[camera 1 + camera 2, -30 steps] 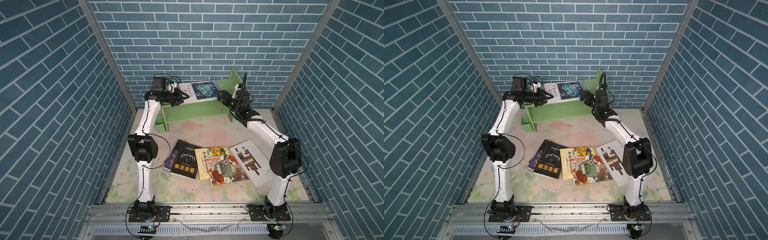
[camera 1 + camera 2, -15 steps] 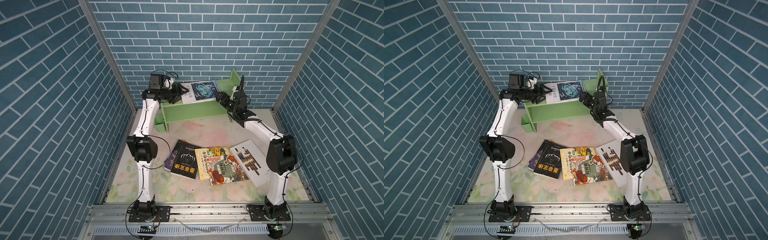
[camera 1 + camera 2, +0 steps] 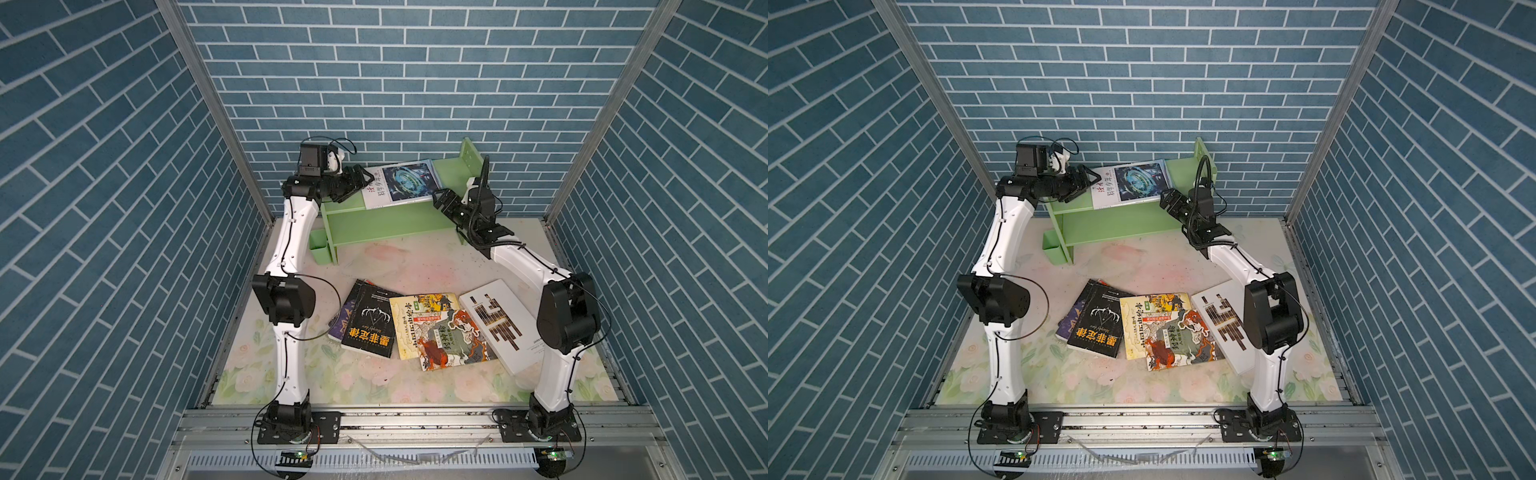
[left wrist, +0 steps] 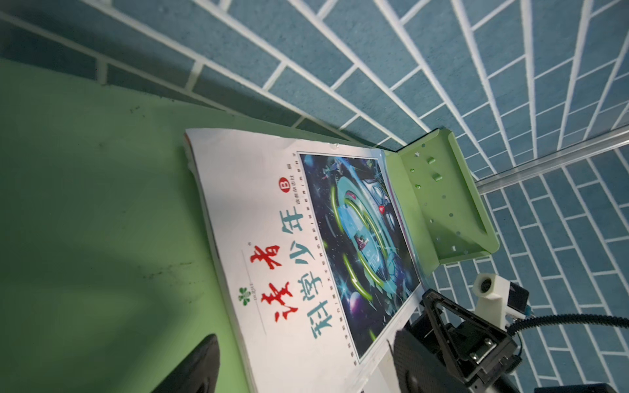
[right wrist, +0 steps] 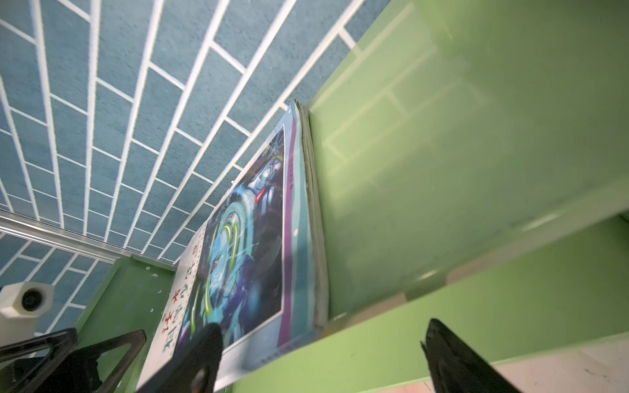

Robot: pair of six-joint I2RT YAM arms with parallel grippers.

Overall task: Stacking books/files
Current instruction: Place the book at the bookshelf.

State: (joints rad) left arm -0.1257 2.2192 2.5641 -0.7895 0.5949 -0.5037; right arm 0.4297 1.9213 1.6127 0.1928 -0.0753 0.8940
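Shelf end panel (image 3: 471, 164) against bk (image 3: 401, 187); front clear.

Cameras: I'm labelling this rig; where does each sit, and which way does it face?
Both top views: high overhead, looking down and forward at shelf, books; left arm, right arm whole.
Left wrist: on left arm, facing along the shelved book; left gripper shows.
Right wrist: on right arm, facing that book's other end; right gripper shows.
Wrist views share that book.
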